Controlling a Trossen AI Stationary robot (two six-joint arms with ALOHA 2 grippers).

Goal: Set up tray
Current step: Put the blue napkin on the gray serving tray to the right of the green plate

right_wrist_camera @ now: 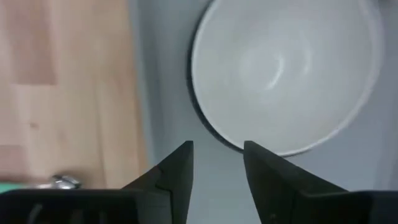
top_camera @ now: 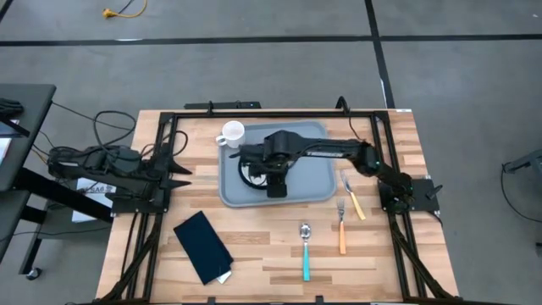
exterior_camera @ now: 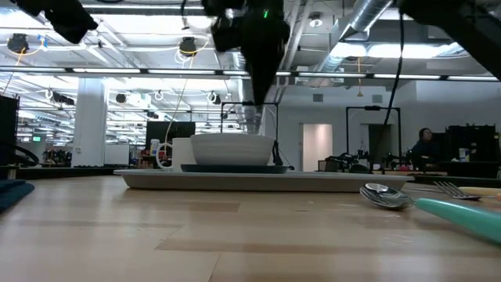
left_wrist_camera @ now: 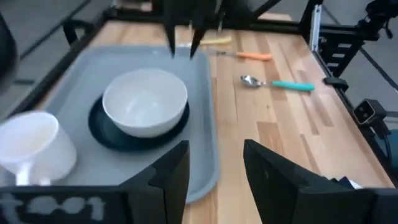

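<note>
The light grey-blue tray (top_camera: pixel 318 182) lies at the table's middle. On it a white bowl (top_camera: pixel 251 174) stands on a dark round plate (left_wrist_camera: pixel 102 134), and a white mug (top_camera: pixel 231 134) stands at the tray's far left corner. My right gripper (right_wrist_camera: pixel 217 152) is open and empty. It points down above the tray, just beside the bowl's rim (right_wrist_camera: pixel 249 146) on its near side, and it also shows in the low view (exterior_camera: pixel 262 78). My left gripper (left_wrist_camera: pixel 214 165) is open and empty at the table's left, facing the tray.
A dark navy napkin (top_camera: pixel 203 247) lies at the near left. A teal-handled spoon (top_camera: pixel 306 250), an orange-handled fork (top_camera: pixel 342 227) and a knife (top_camera: pixel 354 199) lie on the wood right of and in front of the tray. Black frame rails (top_camera: pixel 254 110) border the table.
</note>
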